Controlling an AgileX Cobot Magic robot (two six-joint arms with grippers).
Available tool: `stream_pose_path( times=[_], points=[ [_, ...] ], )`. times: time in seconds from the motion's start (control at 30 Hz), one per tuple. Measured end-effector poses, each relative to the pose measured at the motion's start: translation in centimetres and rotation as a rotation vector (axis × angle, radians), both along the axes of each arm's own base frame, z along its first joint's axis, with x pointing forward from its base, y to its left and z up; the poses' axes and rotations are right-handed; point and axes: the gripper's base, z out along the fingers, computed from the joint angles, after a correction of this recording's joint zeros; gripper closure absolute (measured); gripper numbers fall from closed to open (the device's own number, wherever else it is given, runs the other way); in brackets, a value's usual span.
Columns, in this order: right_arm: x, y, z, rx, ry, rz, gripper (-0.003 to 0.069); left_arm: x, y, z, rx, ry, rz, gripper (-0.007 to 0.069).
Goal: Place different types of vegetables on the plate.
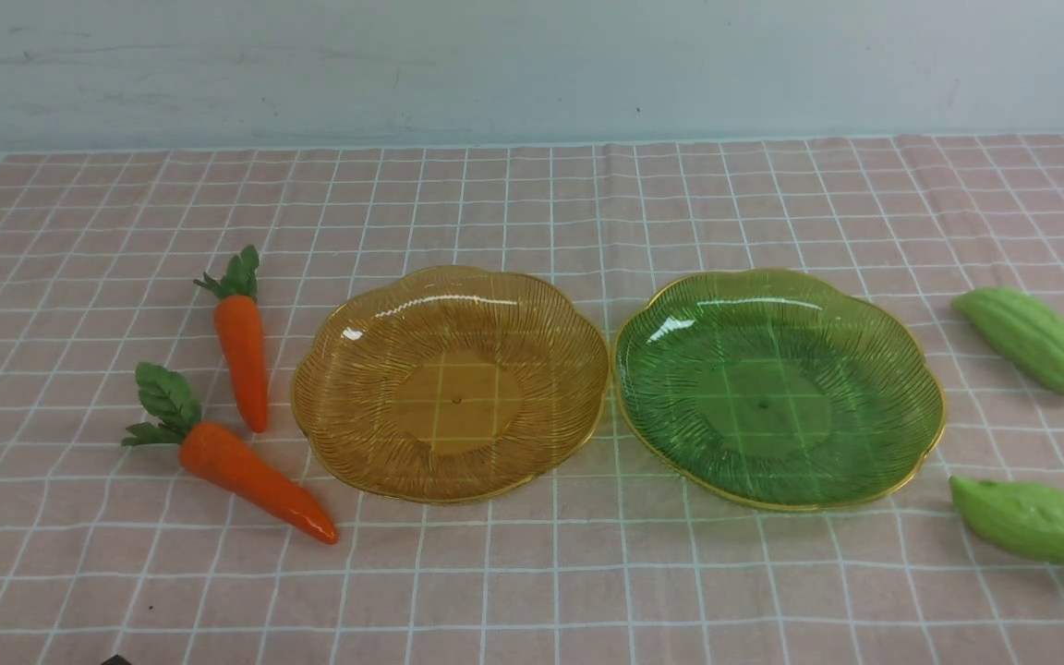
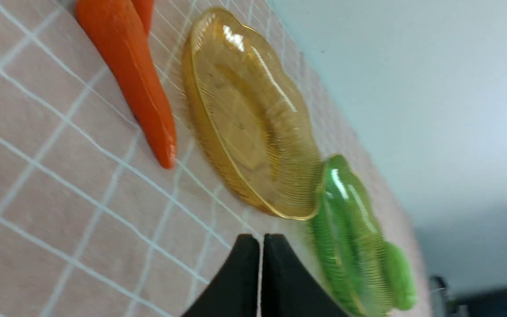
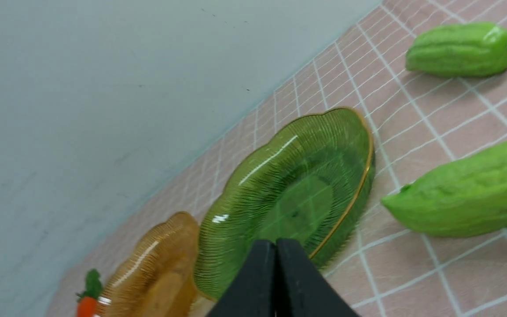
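Note:
Two orange carrots with green tops lie left of the plates: a far one (image 1: 243, 346) and a near one (image 1: 250, 476). An amber plate (image 1: 356, 416) and a green plate (image 1: 864, 369) sit side by side, both empty. Two light green gourds lie right of the green plate: a far one (image 1: 1031, 339) and a near one (image 1: 1040, 522). My left gripper (image 2: 261, 240) is shut and empty above the cloth, short of the near carrot (image 2: 134, 83) and amber plate (image 2: 253, 114). My right gripper (image 3: 275, 244) is shut and empty before the green plate (image 3: 324, 145), with the near gourd (image 3: 464, 193) beside it.
A pink checked cloth (image 1: 532, 573) covers the table up to a pale wall at the back. The two plates almost touch at the middle. Neither arm shows in the front view.

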Motion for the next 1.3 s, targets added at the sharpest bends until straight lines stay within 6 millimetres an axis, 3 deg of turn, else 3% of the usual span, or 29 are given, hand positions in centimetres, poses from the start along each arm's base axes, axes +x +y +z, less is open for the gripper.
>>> stream_pose_path(
  times=[0.03,0.17,0.23,0.37,0.47,0.57,0.73,1.0,1.3],
  points=[
    [0.0,0.0,0.2,0.050,-0.020,-0.011,0.0674,0.0,-0.2,0.3,-0.106,0.007,0.004,0.0627],
    [0.1,-0.3,0.6,0.056,-0.063,-0.034,0.0674,0.1,-0.2,0.8,-0.268,-0.006,0.019,0.0627],
    [0.0,-0.2,1.5,0.015,-0.088,-0.026,0.0674,0.0,-0.3,1.2,-0.264,-0.023,0.007,0.0627],
    [-0.8,-0.2,6.9,-0.179,-0.212,-0.009,0.0674,-0.6,-0.7,4.7,-0.110,-0.144,-0.077,0.0627],
    [0.1,0.1,9.4,-0.363,-0.084,0.050,0.0673,-0.2,-1.4,6.5,0.016,-0.103,-0.166,0.0627],
    [2.8,0.0,9.4,-0.490,0.264,0.131,0.0673,1.3,-2.3,6.4,0.165,0.115,-0.317,0.0627],
    [7.9,-0.7,8.3,-0.610,0.614,0.178,0.0666,3.1,-2.9,4.8,0.268,0.371,-0.471,0.0624],
    [14.3,-0.9,6.7,-0.702,0.918,0.293,0.0577,4.5,-3.1,4.3,0.341,0.428,-0.547,0.0564],
    [20.4,-0.2,5.3,-0.721,1.022,0.441,0.0342,4.7,-3.1,4.2,0.381,0.409,-0.566,0.0412]
  ],
)
